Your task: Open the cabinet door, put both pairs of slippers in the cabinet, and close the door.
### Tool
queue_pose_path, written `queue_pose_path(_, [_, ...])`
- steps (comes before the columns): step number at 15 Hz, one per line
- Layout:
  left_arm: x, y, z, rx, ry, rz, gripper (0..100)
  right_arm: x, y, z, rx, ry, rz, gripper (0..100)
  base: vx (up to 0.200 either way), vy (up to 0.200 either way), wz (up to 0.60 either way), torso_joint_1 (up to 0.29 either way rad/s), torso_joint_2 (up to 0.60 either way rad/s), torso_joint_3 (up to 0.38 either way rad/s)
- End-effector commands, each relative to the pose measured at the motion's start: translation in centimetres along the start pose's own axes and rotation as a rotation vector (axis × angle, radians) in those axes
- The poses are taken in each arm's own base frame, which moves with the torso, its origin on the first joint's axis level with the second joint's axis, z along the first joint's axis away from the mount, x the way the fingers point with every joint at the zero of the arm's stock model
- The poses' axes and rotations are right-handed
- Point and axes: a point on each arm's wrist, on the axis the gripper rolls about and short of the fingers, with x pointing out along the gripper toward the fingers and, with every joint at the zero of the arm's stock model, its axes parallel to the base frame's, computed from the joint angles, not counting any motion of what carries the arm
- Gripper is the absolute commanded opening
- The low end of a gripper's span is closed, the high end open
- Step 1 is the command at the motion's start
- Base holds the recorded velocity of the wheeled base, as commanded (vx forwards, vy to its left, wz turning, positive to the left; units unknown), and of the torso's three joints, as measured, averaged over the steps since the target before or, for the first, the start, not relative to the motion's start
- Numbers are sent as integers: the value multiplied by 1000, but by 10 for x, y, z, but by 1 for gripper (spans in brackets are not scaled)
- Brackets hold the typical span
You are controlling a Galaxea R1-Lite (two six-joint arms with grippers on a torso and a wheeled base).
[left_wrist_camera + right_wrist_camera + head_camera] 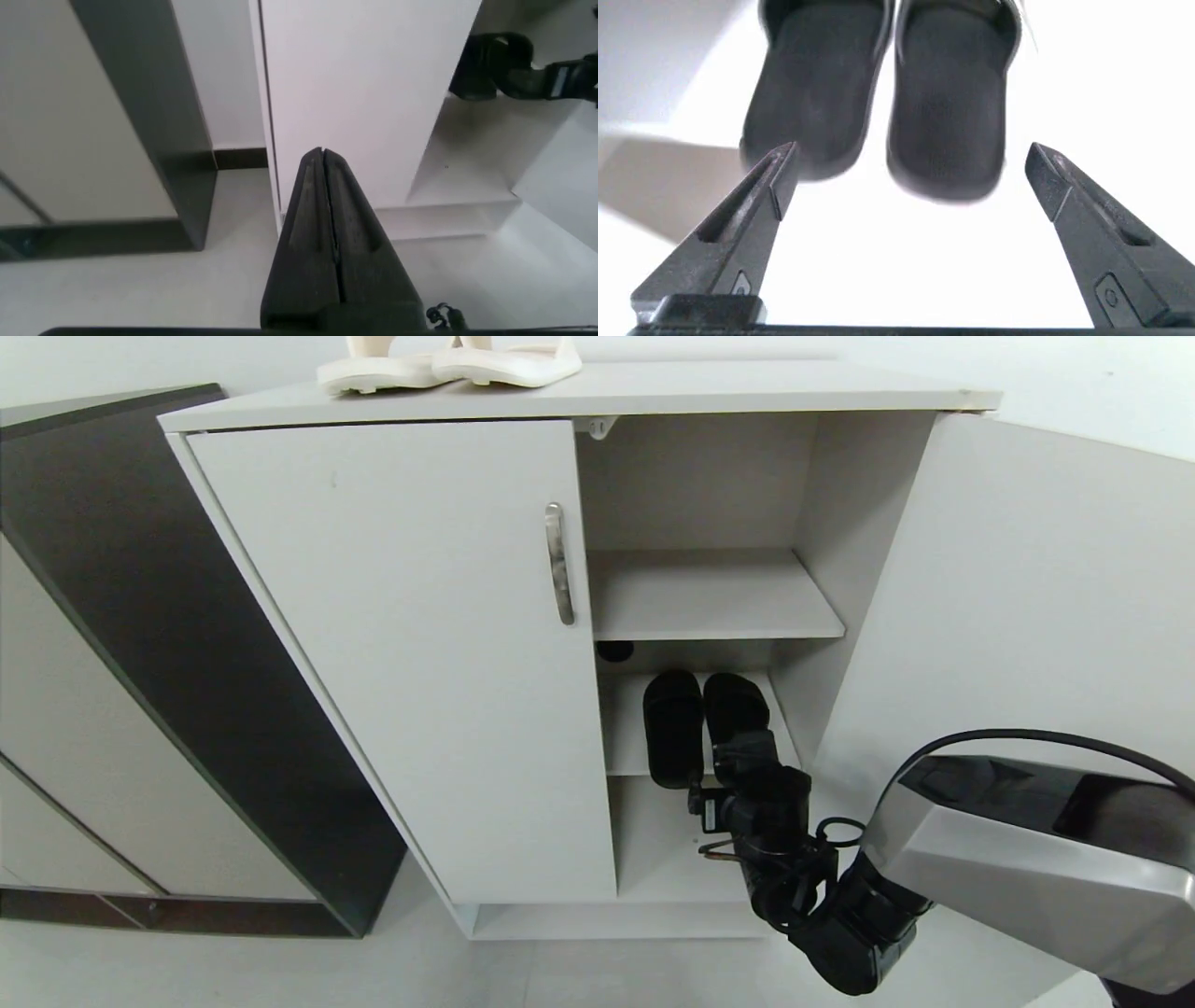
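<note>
While the cabinet's [579, 401] right door [1008, 597] stands swung wide, the black slippers [674, 728] sit side by side on the middle shelf, reaching its front edge. The right gripper [913, 157], fingers spread apart, sits just before them. The white slippers [448, 369] lie on the cabinet top. The left gripper [322, 159], fingers pressed together, hangs low before the closed left door [401, 644].

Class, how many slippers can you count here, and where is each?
4. Two black slippers lie side by side on the cabinet's middle shelf. Two white slippers sit on the cabinet top, partly cropped. More may hide behind the shut door.
</note>
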Motion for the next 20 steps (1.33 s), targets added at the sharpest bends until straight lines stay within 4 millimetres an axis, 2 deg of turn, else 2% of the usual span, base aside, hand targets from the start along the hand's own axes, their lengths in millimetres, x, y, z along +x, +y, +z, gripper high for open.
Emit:
queue_pose_path(1, [0,0,0,-7,0,1,0,-7,-2,7,2,-3,6,100,0,0,0,0,0,0])
queue_pose_path(6, [0,0,0,-9,0,1,0,-11,-7,19,14,-18,4,100,0,0,0,0,0,0])
queue_pose_path(11, [0,0,0,-6,0,-2,0,-11,-7,18,12,-16,2,100,0,0,0,1,0,14])
queue_pose_path(20, [0,0,0,-6,0,-2,0,-11,-5,16,3,-12,5,100,0,0,0,2,1,163])
